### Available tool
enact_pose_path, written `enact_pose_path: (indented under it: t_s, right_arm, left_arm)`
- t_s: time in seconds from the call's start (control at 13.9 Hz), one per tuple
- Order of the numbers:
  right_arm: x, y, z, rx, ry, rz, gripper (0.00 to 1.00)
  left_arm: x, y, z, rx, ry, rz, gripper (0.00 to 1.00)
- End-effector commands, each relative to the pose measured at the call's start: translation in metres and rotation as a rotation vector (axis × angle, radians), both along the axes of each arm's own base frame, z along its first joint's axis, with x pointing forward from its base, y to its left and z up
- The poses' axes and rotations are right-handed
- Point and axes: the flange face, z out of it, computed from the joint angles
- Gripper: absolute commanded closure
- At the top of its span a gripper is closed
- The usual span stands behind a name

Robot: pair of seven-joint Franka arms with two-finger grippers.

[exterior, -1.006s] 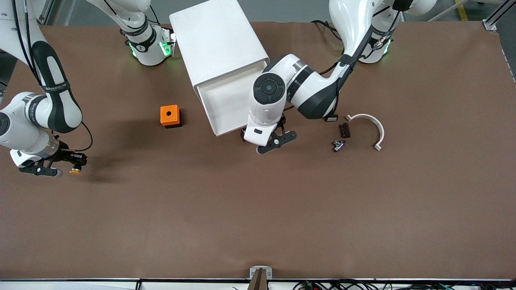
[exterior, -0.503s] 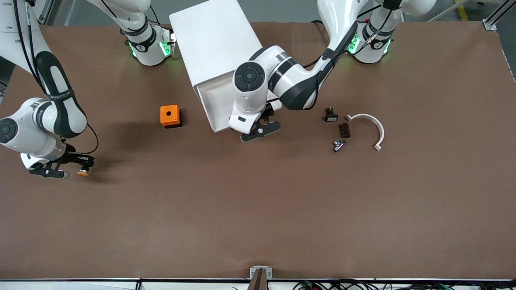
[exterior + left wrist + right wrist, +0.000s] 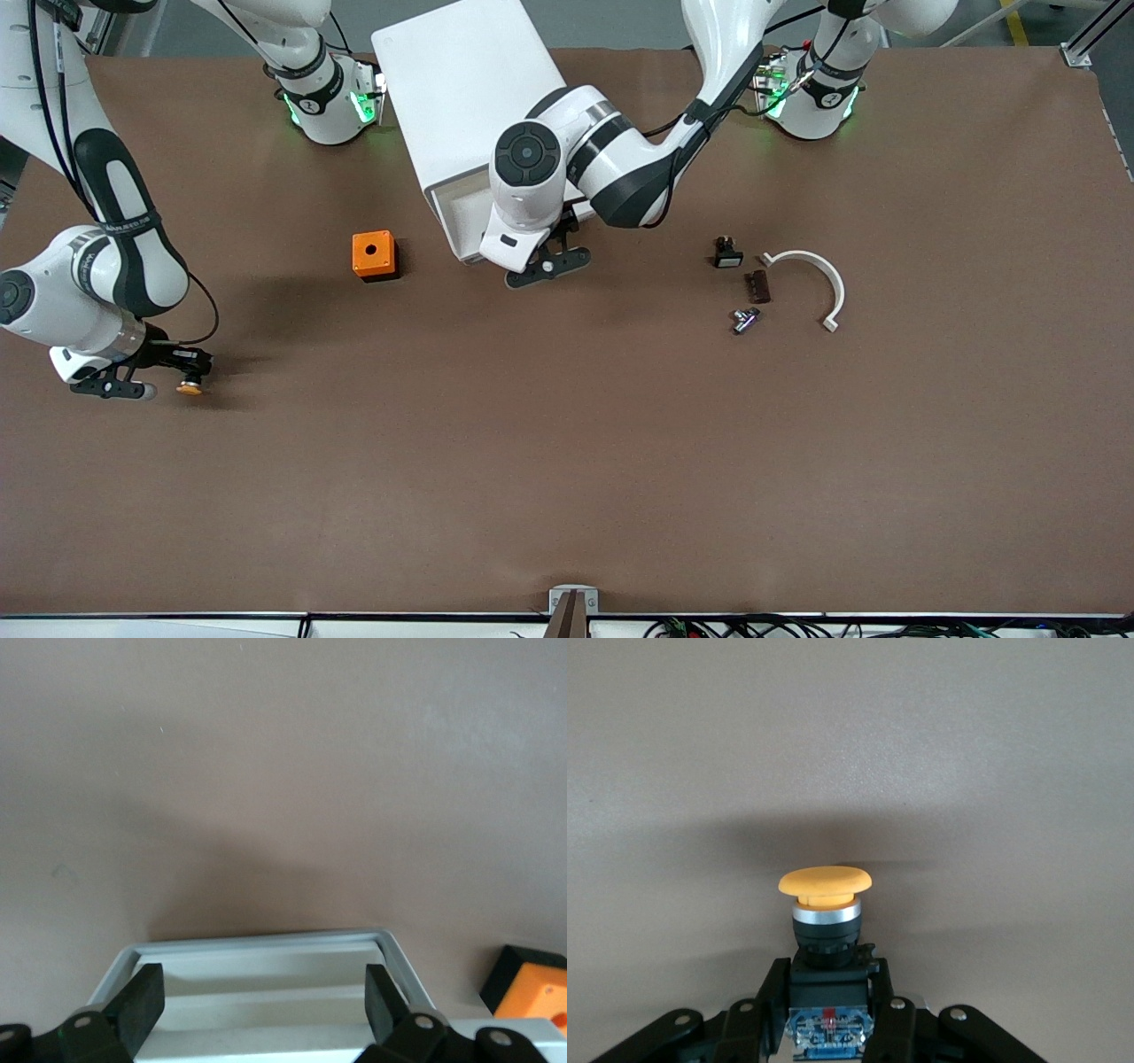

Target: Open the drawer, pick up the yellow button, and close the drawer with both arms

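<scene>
Button (image 3: 188,387), orange-capped, sits pinched by its black-and-blue body in the right gripper (image 3: 142,377), low over the worktop (image 3: 567,461) at the right arm's end; the right wrist view shows the cap (image 3: 825,881) pointing away from the fingers (image 3: 890,1014) that clamp the body. So the taking looks done, though whether it touches the worktop I cannot tell.

Next along stands the orange cube box (image 3: 373,254), apart from everything. Beside it the white cabinet (image 3: 469,89) has its drawer (image 3: 461,221) drawn out only a short way. The left gripper (image 3: 547,266) is at the drawer's front edge with its jaws spread wide and nothing between them; in the left wrist view the two fingers (image 3: 142,1005) straddle the drawer rim (image 3: 266,943). To my judgement the closing is in hand but not finished, since the tray shows open.

Toward the left arm's end lie a small black part (image 3: 727,254), a dark brown piece (image 3: 757,286), a small metal fitting (image 3: 744,319) and a white curved bracket (image 3: 819,279), none involved.

What remains, I judge: push the drawer fully home.
</scene>
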Motion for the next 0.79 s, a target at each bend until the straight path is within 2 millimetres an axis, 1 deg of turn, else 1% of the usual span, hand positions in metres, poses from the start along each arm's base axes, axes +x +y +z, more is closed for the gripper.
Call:
enact_pose_path:
  t_s: [0.0,0.07,0.14,0.22,0.29,0.36,0.43,0.57,0.65,0.72]
  right_arm:
    - [0.013,0.002,-0.004,0.007,-0.009,0.025,1.00]
    - [0.015,0.008,-0.003,0.005,-0.010,0.034,1.00]
    - [0.016,0.007,-0.004,0.006,-0.007,0.033,0.92]
    - [0.016,0.004,-0.004,0.006,-0.007,0.030,0.49]
    - [0.015,0.003,-0.006,0.006,-0.004,0.028,0.02]
    - [0.015,0.004,-0.006,0.007,-0.002,0.030,0.00]
    - [0.016,0.005,-0.005,0.006,-0.005,0.031,0.00]
    - [0.022,0.004,0.004,0.004,-0.016,0.031,0.00]
    - [0.024,0.005,0.009,0.008,-0.003,0.029,0.00]
    - [0.028,0.006,0.016,0.018,0.015,0.025,0.00]
  left_arm:
    - [-0.012,-0.010,0.003,-0.043,0.051,0.012,0.00]
    - [-0.013,-0.011,0.004,-0.055,0.066,0.018,0.00]
    - [-0.015,-0.012,0.002,-0.063,0.082,0.024,0.00]
    - [-0.020,-0.014,-0.003,-0.065,0.105,0.026,0.00]
    - [-0.022,-0.013,-0.006,-0.067,0.123,0.032,0.00]
    - [-0.025,-0.013,-0.011,-0.069,0.142,0.036,0.00]
    - [-0.030,-0.015,-0.015,-0.068,0.158,0.038,0.00]
    - [-0.037,-0.016,-0.023,-0.065,0.185,0.039,0.00]
    - [-0.046,-0.020,-0.027,-0.062,0.199,0.032,0.00]
    - [-0.049,-0.021,-0.030,-0.062,0.211,0.034,0.00]
